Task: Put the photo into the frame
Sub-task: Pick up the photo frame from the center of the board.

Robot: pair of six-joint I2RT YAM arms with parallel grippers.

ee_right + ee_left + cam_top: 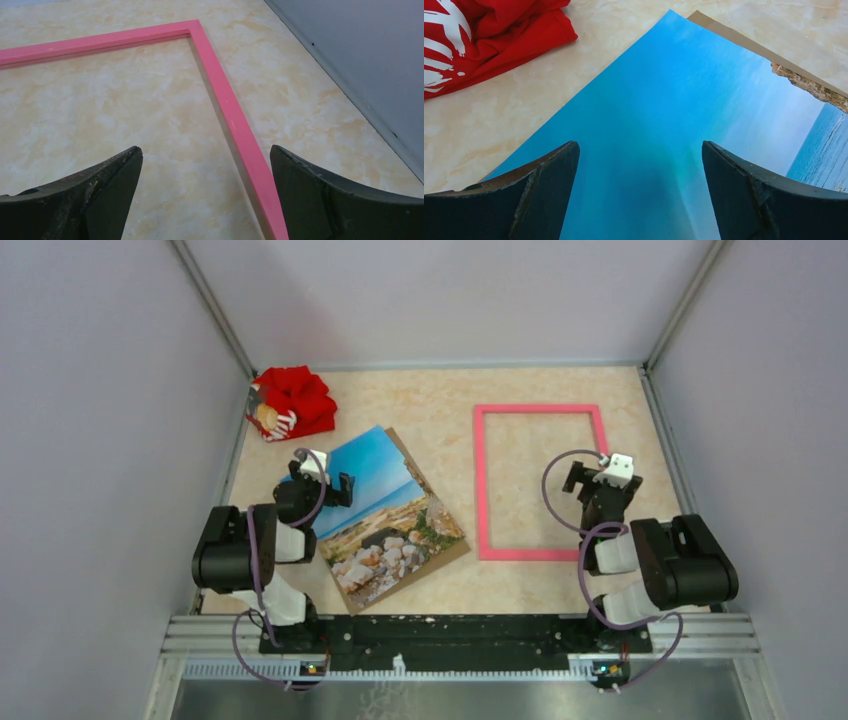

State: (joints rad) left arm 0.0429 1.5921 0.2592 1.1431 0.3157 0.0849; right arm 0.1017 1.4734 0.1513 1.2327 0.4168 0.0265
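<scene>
Spread wide and empty, the left end effector (639, 150) hovers over the sky end of the photo (385, 510), face up on a brown backing board (734, 35), seemingly poised to lift it. The right end effector (205, 152), equally spread, hangs above the frame (480, 480), flat and well apart on the marbled counter (440, 400). A red cloth (295, 400) lies near the grey walls.

Top external: high overhead at the near edge, looking down on the whole marbled beige tabletop (440, 400).
Left wrist: close and low, facing forward across the blue sky-and-sea photo print (664, 125), which the top view also shows.
Right wrist: close and low, facing the far right corner of the thin pink rectangular frame (226, 105), also in the top view.
</scene>
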